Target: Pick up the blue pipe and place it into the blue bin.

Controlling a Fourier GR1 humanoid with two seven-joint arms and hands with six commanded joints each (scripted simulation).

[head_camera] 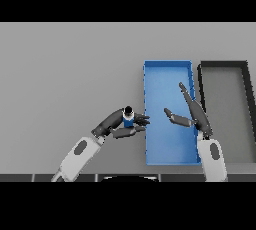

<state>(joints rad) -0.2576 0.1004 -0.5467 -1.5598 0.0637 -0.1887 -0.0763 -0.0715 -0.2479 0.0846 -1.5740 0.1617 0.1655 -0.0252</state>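
At a grey table (65,74), the robot's left hand (121,124) holds the blue pipe (128,119) between curled fingers and thumb, the pipe's dark end showing just above the fingers. The fingertips lie just beside the left wall of the blue bin (167,66), with the pipe outside it. The right hand (192,115) hangs over the bin, fingers straight and thumb spread, holding nothing. A dark bin (223,64) stands beyond that hand's outer side.
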